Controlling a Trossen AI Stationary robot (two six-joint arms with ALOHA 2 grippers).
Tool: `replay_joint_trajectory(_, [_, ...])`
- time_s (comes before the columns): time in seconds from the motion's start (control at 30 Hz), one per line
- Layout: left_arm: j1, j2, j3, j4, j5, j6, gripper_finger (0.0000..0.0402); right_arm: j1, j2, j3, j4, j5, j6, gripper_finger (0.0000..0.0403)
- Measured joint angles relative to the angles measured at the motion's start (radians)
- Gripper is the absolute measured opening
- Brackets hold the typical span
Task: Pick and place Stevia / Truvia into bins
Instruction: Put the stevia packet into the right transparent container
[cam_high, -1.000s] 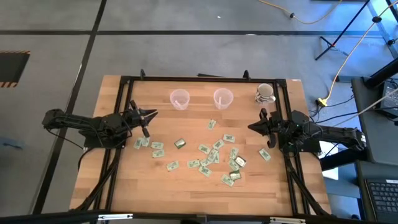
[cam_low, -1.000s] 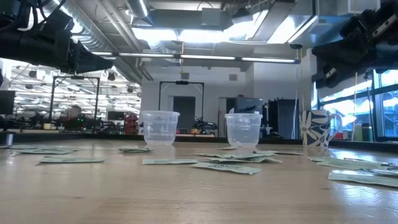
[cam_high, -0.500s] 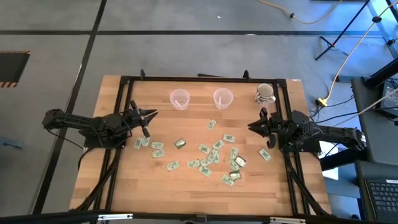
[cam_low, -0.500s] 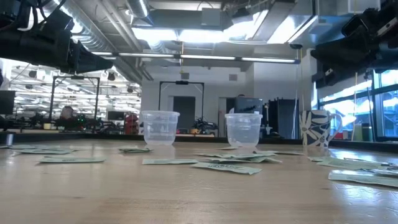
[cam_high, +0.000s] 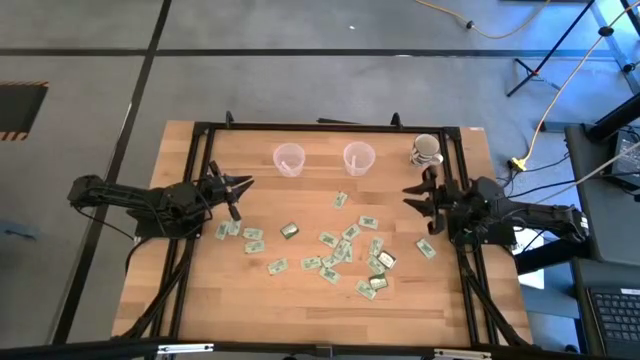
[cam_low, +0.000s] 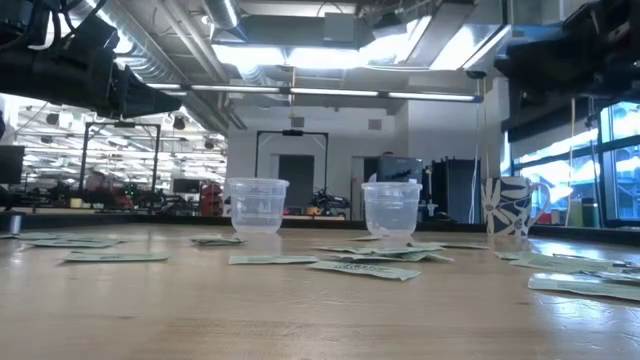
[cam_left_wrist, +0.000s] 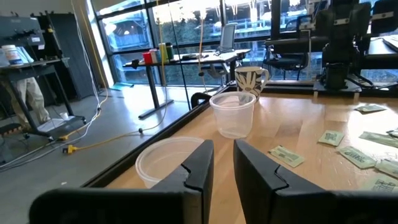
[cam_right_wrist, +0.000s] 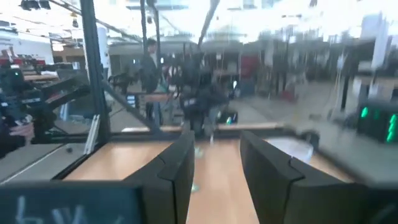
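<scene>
Sachets lie scattered flat across the middle of the surface. Both cups stand at the far edge, each with something pale and narrow inside. Left tool hangs near the leftmost sachets, fingers parted, holding nothing. Right tool hangs at the right side, likewise parted and unloaded. Judgement: the sachets are light, thin and limp; pinch one by a raised edge, since flat paper may slide.

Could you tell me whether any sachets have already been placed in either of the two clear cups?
Yes, it seems so: in the high view both cups hold something pale, likely a sachet each, and the other sachets lie on the table.
</scene>
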Motion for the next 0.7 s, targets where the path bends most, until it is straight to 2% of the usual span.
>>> replay_joint_trajectory(0.2, [0.0, 0.0, 0.0, -0.004, 0.0, 0.0, 0.0056, 0.0, 0.009, 0.052, -0.031, 0.158, -0.028, 0.0133])
replay_joint_trajectory(0.33, [0.0, 0.0, 0.0, -0.005, 0.0, 0.0, 0.0056, 0.0, 0.072, 0.186, -0.164, 0.184, -0.055, 0.0133])
replay_joint_trajectory(0.43, [0.0, 0.0, 0.0, -0.005, 0.0, 0.0, 0.0057, 0.0, 0.167, 0.311, -0.328, 0.264, -0.058, 0.0133])
replay_joint_trajectory(0.57, [0.0, 0.0, 0.0, -0.005, 0.0, 0.023, 0.0057, 0.0, 0.345, 0.503, -0.627, 0.371, 0.122, 0.0133])
replay_joint_trajectory(0.7, [0.0, 0.0, 0.0, -0.005, 0.0, 0.117, 0.0057, 0.002, 0.531, 0.696, -0.963, 0.364, 0.378, 0.0133])
